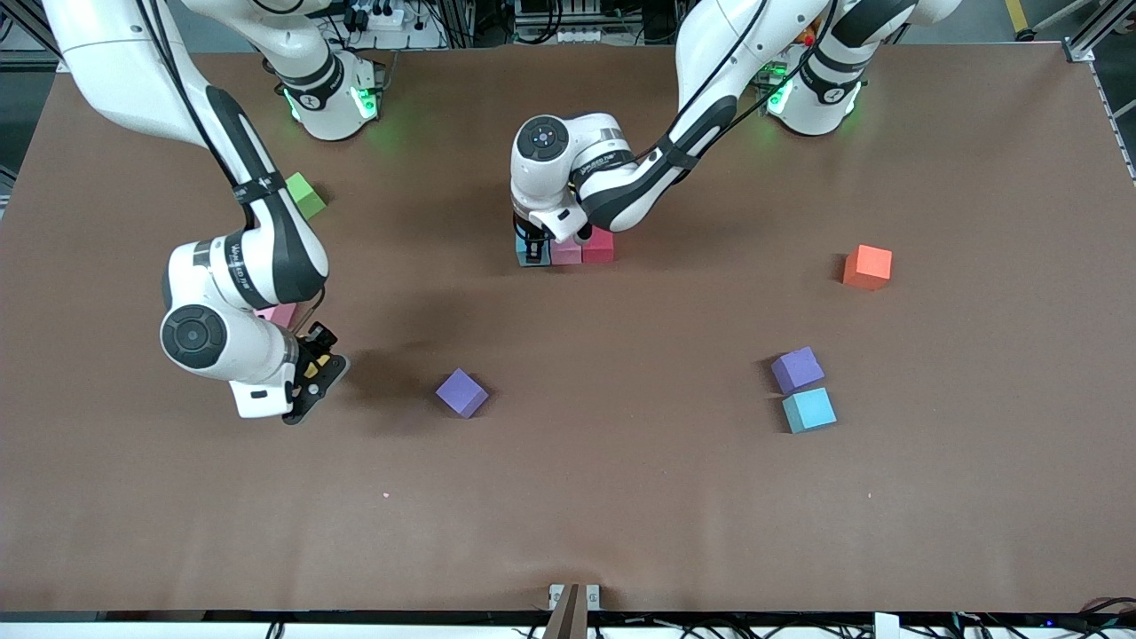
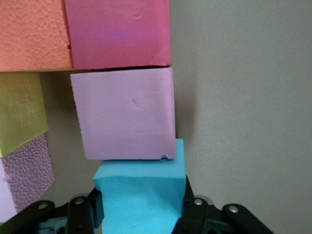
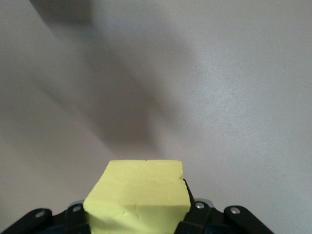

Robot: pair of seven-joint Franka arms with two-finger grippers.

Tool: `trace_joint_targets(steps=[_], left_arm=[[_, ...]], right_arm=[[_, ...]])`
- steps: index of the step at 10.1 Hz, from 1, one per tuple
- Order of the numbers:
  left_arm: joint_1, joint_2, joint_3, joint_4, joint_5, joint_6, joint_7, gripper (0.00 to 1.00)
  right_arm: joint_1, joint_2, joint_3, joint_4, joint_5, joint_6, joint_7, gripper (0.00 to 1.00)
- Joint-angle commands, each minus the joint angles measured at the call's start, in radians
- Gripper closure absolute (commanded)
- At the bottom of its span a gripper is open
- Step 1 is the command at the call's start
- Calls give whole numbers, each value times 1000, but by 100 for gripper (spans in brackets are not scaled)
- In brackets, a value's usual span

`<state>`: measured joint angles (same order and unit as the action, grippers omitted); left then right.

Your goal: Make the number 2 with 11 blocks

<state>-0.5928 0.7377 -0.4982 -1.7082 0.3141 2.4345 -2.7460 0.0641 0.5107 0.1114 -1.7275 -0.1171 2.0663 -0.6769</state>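
My left gripper (image 1: 532, 251) is clamped on a light blue foam cube (image 2: 141, 195), right at the end of the row: pale pink foam cube (image 2: 124, 114) touching it, red foam cube (image 2: 117, 31) next. Row runs along the table's length. My right gripper (image 1: 312, 371) holds a yellow foam cube (image 3: 139, 195), off toward the right arm's end.

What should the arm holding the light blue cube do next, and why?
Probably open and lift away. The left pincer is shut on the light blue cube, which already sits against the pink cube in the row being built. The right pincer holds a yellow cube above bare table.
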Motion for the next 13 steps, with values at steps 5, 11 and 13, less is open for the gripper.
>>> trace_joint_targets(steps=[5,11,13], left_arm=[[-13,17,6,-11,65,21,-116,41],[-9,-13,4,-8,65,15,-115,0],[-9,-43,-5,-8,54,12,-116,0]], right_arm=[[34,5,-1,11,13,-25,126,78],[39,3,-1,12,13,-29,140,77],[66,3,1,12,14,-28,203,77]])
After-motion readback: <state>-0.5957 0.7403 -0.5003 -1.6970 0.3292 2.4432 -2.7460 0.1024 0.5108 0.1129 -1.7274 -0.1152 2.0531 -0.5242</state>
